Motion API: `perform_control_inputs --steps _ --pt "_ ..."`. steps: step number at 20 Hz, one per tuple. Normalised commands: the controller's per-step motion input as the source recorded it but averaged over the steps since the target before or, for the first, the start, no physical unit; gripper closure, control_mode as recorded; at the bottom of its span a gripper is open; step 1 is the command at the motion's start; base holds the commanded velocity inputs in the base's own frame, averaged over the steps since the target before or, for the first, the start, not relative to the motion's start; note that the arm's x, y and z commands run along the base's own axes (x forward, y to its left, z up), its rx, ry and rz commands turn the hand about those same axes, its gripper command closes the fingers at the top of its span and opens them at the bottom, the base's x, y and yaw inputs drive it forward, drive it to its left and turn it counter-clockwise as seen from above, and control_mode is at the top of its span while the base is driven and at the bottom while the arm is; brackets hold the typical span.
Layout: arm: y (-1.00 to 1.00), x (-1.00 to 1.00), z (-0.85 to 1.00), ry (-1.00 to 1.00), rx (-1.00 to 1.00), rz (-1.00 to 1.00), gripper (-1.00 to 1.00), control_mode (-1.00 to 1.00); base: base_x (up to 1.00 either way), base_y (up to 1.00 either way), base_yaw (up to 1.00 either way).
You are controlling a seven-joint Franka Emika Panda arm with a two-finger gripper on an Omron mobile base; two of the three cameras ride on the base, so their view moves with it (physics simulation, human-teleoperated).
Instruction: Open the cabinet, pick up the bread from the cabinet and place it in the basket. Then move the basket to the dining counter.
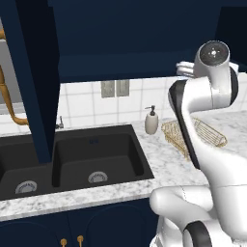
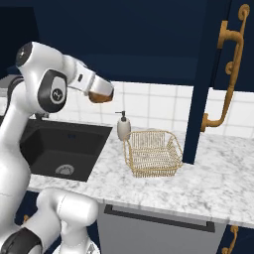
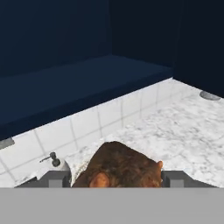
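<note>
My gripper [image 2: 102, 95] is shut on the bread [image 2: 100, 97], a brown roll that sits between the two fingertips [image 3: 55, 178] in the hand view. The roll [image 3: 119, 166] hangs in the air just below the open cabinet [image 2: 149, 34], above the soap dispenser and up-left of the basket [image 2: 151, 154]. The golden wire basket [image 1: 212, 133] stands on the marble counter with nothing in it, partly behind my arm in the left base view. Both cabinet doors [image 2: 211, 74] stand swung open. The dining counter is out of view.
A white soap dispenser [image 2: 123, 127] stands close to the basket's left side. The black double sink [image 1: 72, 159] lies further left. The open left door [image 1: 36, 72] hangs over the sink, and the right door's brass handle [image 2: 229, 74] juts out beyond the basket.
</note>
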Motion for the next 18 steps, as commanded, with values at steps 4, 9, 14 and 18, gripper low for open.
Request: perform_control_inputs --steps 4,9,14,18 --pt "-0.37 -0.41 -0.86 0.08 0.06 -0.03 1.00 -1.00 0.00 0.00 0.00" --pt "-0.55 0.06 -1.00 0.02 0.05 0.00 1.00 -1.00 0.00 0.00 0.00" --pt "-0.55 0.41 -0.87 0.14 0.03 -0.01 1.00 -1.00 0.00 0.00 0.00" --pt "-0.48 0.58 -0.77 0.20 0.03 0.00 1.00 -1.00 0.00 0.00 0.00"
